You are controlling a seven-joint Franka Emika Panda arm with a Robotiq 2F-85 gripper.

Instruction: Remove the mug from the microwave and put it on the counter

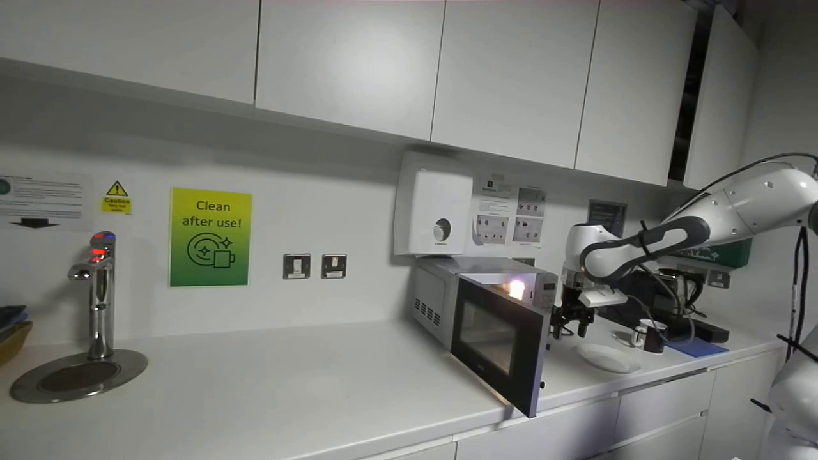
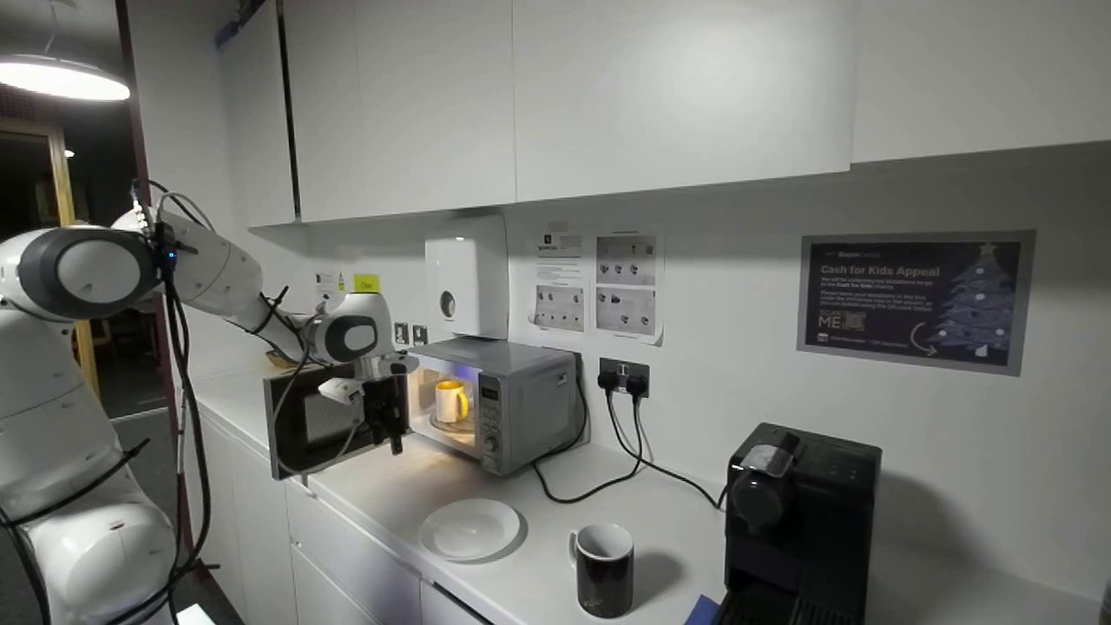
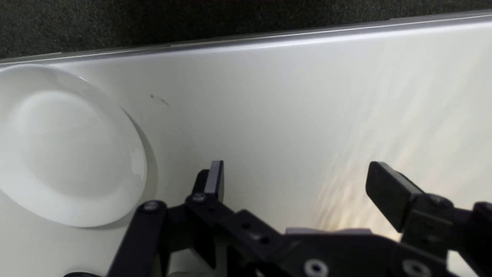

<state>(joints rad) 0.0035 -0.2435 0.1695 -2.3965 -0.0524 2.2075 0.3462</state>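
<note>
The mug, lit yellow, stands upright on the turntable inside the microwave, its handle turned towards the control panel. The microwave door is swung wide and reaches past the front edge of the white counter. My gripper hangs over the counter in front of the lit cavity, pointing down. In the wrist view the gripper is open, its fingers far apart with only bare counter below. From the exterior view past the open door, the mug is hidden.
A white plate lies on the counter near the gripper. Beyond it stand a black mug with a white handle and a black coffee machine. Cables run behind them. A dispenser hangs above the microwave.
</note>
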